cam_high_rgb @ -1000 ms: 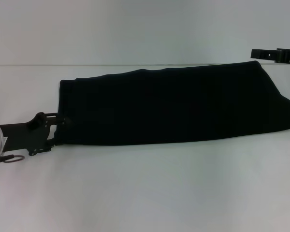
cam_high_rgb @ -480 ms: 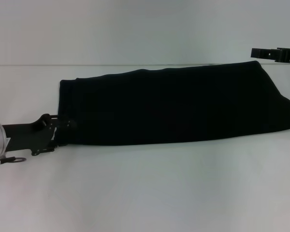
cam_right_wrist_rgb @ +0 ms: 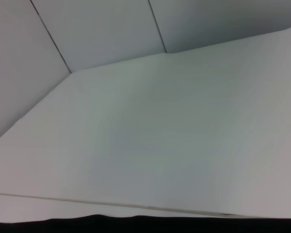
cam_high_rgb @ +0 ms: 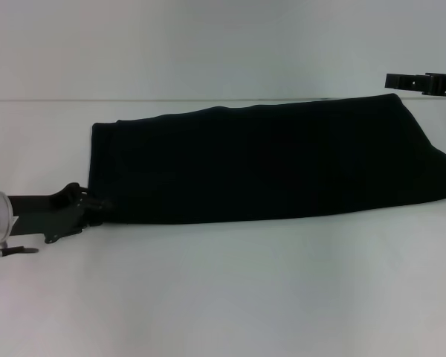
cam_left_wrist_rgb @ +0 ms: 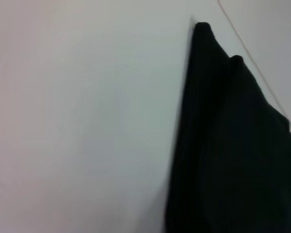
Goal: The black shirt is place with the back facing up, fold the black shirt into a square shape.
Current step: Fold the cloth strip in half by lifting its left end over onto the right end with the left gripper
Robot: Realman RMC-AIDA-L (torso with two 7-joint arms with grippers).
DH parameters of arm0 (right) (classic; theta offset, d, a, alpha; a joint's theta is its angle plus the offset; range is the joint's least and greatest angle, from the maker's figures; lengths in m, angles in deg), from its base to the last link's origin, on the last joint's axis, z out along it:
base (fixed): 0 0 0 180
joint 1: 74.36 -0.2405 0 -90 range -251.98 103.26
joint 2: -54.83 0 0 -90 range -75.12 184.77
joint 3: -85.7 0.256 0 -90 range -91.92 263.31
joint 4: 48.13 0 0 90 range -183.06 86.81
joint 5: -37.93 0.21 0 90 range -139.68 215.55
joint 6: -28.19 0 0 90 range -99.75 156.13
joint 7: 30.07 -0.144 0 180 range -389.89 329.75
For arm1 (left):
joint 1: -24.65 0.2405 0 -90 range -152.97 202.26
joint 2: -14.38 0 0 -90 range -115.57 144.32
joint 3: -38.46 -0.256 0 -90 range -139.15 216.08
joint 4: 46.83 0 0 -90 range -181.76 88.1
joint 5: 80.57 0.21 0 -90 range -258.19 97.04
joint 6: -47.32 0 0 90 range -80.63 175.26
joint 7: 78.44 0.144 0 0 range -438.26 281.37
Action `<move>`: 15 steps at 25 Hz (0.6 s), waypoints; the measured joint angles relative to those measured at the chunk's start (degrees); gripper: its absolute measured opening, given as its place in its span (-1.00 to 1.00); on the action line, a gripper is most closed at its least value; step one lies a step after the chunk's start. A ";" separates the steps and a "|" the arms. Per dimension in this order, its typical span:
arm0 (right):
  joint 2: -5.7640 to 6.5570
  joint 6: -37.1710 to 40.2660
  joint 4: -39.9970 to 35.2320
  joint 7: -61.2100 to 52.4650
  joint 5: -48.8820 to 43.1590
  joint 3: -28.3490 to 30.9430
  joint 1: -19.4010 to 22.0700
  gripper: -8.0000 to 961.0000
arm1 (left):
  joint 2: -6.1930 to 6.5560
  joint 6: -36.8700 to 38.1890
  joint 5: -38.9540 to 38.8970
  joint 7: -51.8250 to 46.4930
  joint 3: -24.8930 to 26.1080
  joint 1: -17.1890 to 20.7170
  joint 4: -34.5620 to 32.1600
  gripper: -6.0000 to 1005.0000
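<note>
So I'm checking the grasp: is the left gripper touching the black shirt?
Touching: the head view shows the left gripper at the black shirt's near-left corner, no gap.

We see our left gripper as a flat matte-black body; behind its jaws sits a silver cylindrical wrist with a small green light and a thin dark cable. Our right gripper is a slim black bar with notched edges.

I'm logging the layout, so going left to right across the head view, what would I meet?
Left hand at the shirt's near-left corner → black shirt, folded into a long band across the table → right hand, raised at the far right edge.
</note>
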 joint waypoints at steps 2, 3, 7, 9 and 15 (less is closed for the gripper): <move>0.00 0.16 -0.04 0.00 0.00 0.00 -0.01 0.58 | -0.04 -0.37 0.17 0.01 -0.50 -0.08 -0.06 0.04; 0.00 0.20 -0.04 0.00 0.00 0.00 -0.02 0.58 | -0.04 -0.51 0.17 0.01 -0.80 -0.16 -0.05 0.01; 0.00 0.28 -0.07 0.00 0.00 -0.05 -0.02 0.58 | -0.07 -0.76 0.23 0.03 -1.06 -0.24 0.02 -0.24; 0.00 0.31 -0.07 0.00 0.00 -0.08 0.00 0.58 | -0.08 -0.78 0.23 0.04 -1.11 -0.23 0.06 -0.43; 0.00 0.31 -0.07 0.17 0.00 -0.02 0.05 0.58 | -0.11 -0.62 0.57 1.85 -1.17 0.25 -0.40 -0.94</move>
